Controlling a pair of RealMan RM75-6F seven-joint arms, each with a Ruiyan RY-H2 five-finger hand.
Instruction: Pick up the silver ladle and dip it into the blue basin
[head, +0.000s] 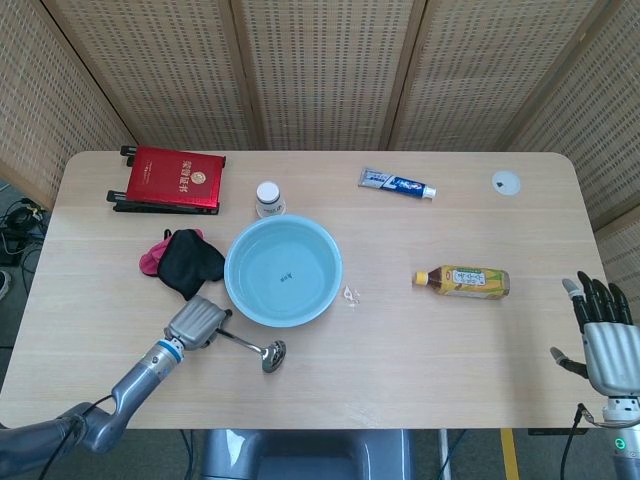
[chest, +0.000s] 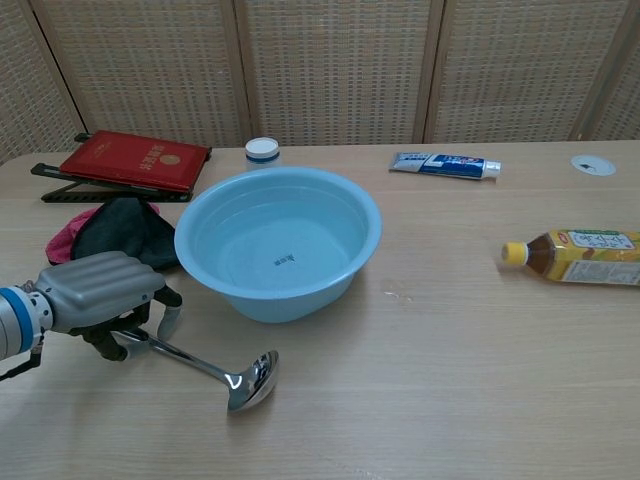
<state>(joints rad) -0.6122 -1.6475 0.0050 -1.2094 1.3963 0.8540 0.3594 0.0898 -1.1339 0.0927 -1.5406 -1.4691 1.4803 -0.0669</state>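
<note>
The silver ladle (head: 262, 351) lies flat on the table in front of the blue basin (head: 283, 301), its bowl (chest: 252, 376) pointing right. My left hand (head: 198, 323) sits over the handle's left end, left of the basin (chest: 330, 285). In the chest view the left hand (chest: 95, 296) arches its fingers (chest: 166, 318) down on either side of the handle, loosely, with gaps showing. The handle's tip is hidden under the palm. My right hand (head: 603, 342) hovers at the table's front right edge, fingers spread, holding nothing.
A black and pink cloth (head: 185, 260) lies just behind the left hand. A red book (head: 170, 180) on a stand, a white-capped bottle (head: 268, 198), a toothpaste tube (head: 397, 184) and a yellow bottle (head: 466, 281) lie around the basin.
</note>
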